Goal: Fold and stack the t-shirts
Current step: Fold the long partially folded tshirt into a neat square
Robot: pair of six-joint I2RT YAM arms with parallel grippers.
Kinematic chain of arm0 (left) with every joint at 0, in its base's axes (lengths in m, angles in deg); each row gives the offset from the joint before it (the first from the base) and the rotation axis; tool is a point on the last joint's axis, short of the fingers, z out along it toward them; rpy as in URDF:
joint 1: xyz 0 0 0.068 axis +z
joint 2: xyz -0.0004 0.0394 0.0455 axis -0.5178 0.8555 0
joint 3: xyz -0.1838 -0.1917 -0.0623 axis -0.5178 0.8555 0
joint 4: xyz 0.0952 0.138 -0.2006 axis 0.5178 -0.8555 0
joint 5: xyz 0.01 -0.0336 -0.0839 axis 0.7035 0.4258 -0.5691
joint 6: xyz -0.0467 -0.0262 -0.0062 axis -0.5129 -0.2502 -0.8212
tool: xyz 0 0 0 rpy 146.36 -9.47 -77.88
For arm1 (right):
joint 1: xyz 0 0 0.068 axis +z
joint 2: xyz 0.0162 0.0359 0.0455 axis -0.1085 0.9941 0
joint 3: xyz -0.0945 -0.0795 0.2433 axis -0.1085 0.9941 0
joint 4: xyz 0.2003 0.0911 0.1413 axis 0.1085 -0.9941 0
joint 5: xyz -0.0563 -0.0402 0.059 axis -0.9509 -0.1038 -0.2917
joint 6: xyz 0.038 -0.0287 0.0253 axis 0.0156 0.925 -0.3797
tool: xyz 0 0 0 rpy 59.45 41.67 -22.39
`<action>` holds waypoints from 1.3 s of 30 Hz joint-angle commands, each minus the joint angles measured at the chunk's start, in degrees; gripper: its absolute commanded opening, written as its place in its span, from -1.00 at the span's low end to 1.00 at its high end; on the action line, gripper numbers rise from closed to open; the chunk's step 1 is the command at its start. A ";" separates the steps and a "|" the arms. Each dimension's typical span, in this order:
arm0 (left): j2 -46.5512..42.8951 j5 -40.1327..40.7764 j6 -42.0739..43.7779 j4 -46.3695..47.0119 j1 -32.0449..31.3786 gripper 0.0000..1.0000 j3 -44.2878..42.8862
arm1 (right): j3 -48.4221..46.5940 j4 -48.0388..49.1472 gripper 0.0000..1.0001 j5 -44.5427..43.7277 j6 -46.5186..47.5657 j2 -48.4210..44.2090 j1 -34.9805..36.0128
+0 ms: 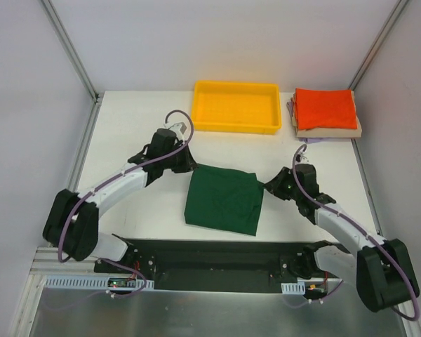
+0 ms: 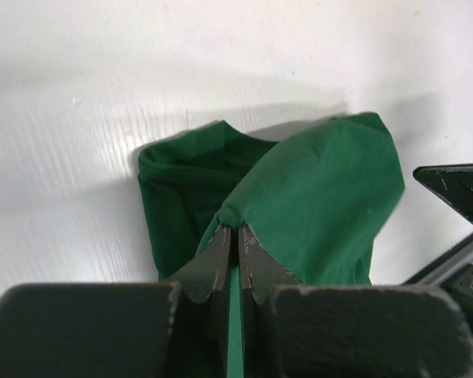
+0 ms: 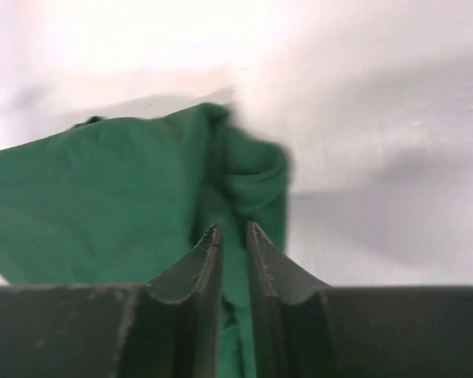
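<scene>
Folding under way: the dark green t-shirt (image 1: 223,200) is lying as a rough square at the middle of the table (image 1: 130,123), between the two arms, with its far corners being worked from either side.
Left gripper (image 2: 235,228): is clenching a peak of green cloth at the shirt's far left corner, jaws pressed together on the fabric, apparently to control the fold as it is being laid flat.
Right gripper (image 3: 230,230): is sitting at the far right corner with its jaws a sliver apart and green cloth in the gap; whether it is gripping or letting go cannot be told.
Cloth: is bunching into a rolled lip just ahead of the right fingers.
Finished pile: an orange-red t-shirt (image 1: 325,108) is resting on a tan one (image 1: 331,131) at the table's far right corner, well apart from the green shirt and seemingly awaiting it.
Yellow tray (image 1: 236,128): is standing at the far edge, just beside the pile, taking no part.
Progress: the fold is looking nearly done; the move to the stack is not yet begun.
</scene>
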 commanded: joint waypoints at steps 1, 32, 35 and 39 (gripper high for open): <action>7.93 2.55 2.33 1.68 0.08 -0.99 -6.80 | -3.80 3.29 -0.53 -0.43 2.79 6.00 -3.31; 12.87 8.01 3.21 -2.81 0.17 -1.00 -10.15 | -24.54 -15.95 -0.16 -4.56 8.33 23.67 5.57; 12.88 8.19 3.21 -2.81 0.17 -1.00 -10.24 | -24.80 -16.48 -0.13 -6.66 7.54 24.11 5.57; 13.75 7.39 3.29 -2.90 0.17 -1.00 -10.68 | -26.82 -16.48 -0.07 -6.59 8.07 26.48 5.48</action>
